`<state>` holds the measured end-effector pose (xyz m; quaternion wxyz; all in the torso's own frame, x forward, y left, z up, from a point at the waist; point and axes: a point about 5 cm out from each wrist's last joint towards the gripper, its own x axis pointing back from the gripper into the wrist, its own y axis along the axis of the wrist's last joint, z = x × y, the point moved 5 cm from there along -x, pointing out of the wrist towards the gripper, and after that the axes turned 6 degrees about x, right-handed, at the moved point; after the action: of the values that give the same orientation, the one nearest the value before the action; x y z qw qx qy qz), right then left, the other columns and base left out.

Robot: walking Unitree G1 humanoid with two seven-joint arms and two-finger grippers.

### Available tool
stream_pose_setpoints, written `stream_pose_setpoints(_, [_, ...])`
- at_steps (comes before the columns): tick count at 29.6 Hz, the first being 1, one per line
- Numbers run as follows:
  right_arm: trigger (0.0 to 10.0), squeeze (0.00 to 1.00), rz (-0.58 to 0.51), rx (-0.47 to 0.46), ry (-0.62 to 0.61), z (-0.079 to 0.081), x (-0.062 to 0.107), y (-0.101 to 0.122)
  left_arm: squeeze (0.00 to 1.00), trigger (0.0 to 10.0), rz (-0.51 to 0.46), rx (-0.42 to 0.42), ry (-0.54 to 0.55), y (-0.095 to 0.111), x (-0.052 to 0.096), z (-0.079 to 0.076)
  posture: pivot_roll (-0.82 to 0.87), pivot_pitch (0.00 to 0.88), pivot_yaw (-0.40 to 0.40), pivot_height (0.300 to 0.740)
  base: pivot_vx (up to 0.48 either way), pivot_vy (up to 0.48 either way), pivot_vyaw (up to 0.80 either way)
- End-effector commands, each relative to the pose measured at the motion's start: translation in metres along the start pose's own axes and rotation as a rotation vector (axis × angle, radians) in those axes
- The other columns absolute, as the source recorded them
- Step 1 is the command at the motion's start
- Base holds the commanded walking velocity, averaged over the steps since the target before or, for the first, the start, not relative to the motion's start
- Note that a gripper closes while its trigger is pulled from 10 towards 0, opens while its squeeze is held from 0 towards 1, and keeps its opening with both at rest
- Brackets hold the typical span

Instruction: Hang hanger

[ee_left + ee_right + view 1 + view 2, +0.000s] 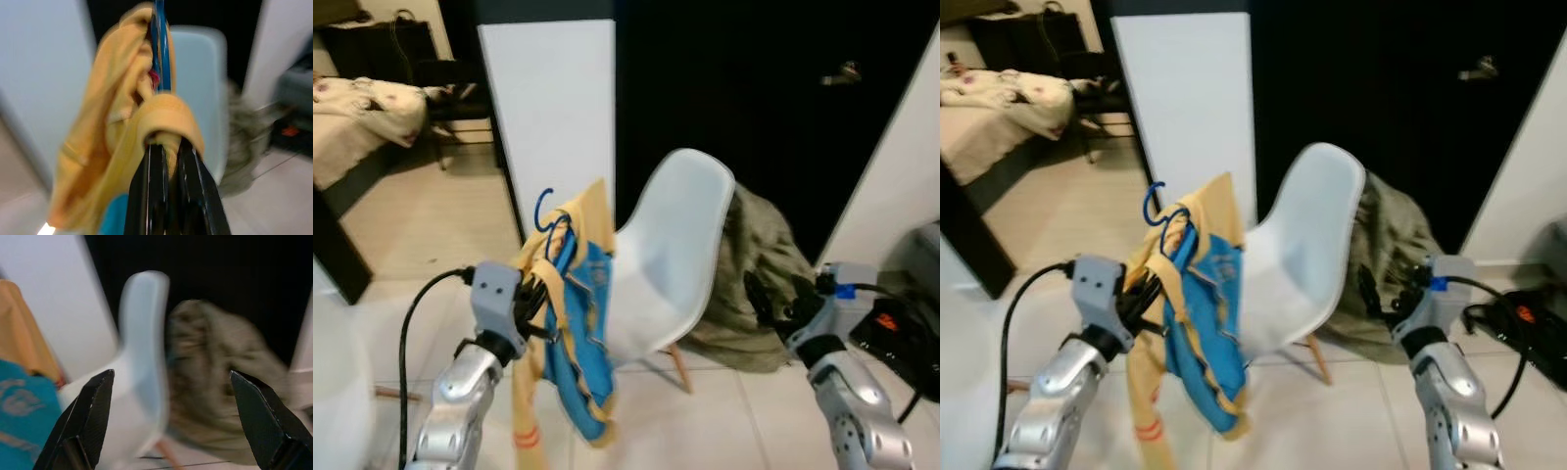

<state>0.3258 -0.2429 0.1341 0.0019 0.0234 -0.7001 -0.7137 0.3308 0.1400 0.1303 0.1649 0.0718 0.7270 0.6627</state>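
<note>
Hanging straight down from the left gripper [536,294] is the blue wire hanger [548,223] with a yellow-and-blue kids' top [576,333] draped on it. The left gripper's black fingers [161,196] are squeezed nearly together around the hanger where the yellow collar bunches up, so it's got a firm pinch on both wire and cloth. The hook pokes up just above the fingers, the garment drops below them, so the long axis runs up-down and the hook is the free end that has to find a rail.

The right gripper [773,299] is well off to the side, fingers [88,416] spread wide and carrying nothing, pointed at the white moulded plastic chair [671,255] and the olive-green jacket [759,269] slung behind it. So the left arm is obviously the one doing the job; my guess is the right one could steady things at most.

Beyond the left gripper's hook end there's a tall white panel [558,117] and a black door [754,108] beside it. I can't make out any rail there.

There's some lettering printed on the blue part of the top, but it's too blurry to read.
</note>
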Motion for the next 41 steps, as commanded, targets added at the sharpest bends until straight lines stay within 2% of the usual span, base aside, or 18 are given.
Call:
stream_pose_setpoints(1, [10.0,0.0,0.014,-0.014,0.0,0.0019,-0.0006,-0.0044,0.0,10.0,-0.05,-0.012,-0.006,0.0118,-0.0029,0.0017,-0.07,0.0,0.006,0.74,0.0,0.0,-0.8])
stream_pose_setpoints(12, [10.0,0.0,0.018,-0.013,-0.003,0.0005,-0.0024,-0.0053,0.0,10.0,-0.052,0.025,-0.003,0.011,-0.0051,0.003,-0.08,0.0,0.003,0.74,0.0,0.0,-0.8])
stream_pose_setpoints(18, [10.0,0.0,0.023,-0.01,-0.003,-0.0014,-0.0033,-0.0065,0.0,10.0,-0.07,0.086,-0.011,0.0122,-0.0056,0.0028,-0.09,0.0,0.001,0.74,0.0,0.0,-0.8])
stream_pose_setpoints(35, [10.0,0.0,0.025,-0.01,-0.002,-0.0026,-0.0039,-0.0072,0.0,10.0,-0.052,0.07,-0.028,0.0094,-0.0068,-0.0006,-0.09,0.0,0.005,0.74,0.0,0.0,-0.8])
stream_pose_setpoints(41, [10.0,0.0,0.026,-0.013,-0.001,-0.0019,-0.0041,-0.0077,0.0,10.0,-0.041,0.024,-0.005,0.0089,-0.0071,0.0032,-0.09,0.0,0.01,0.74,0.0,0.0,-0.8])
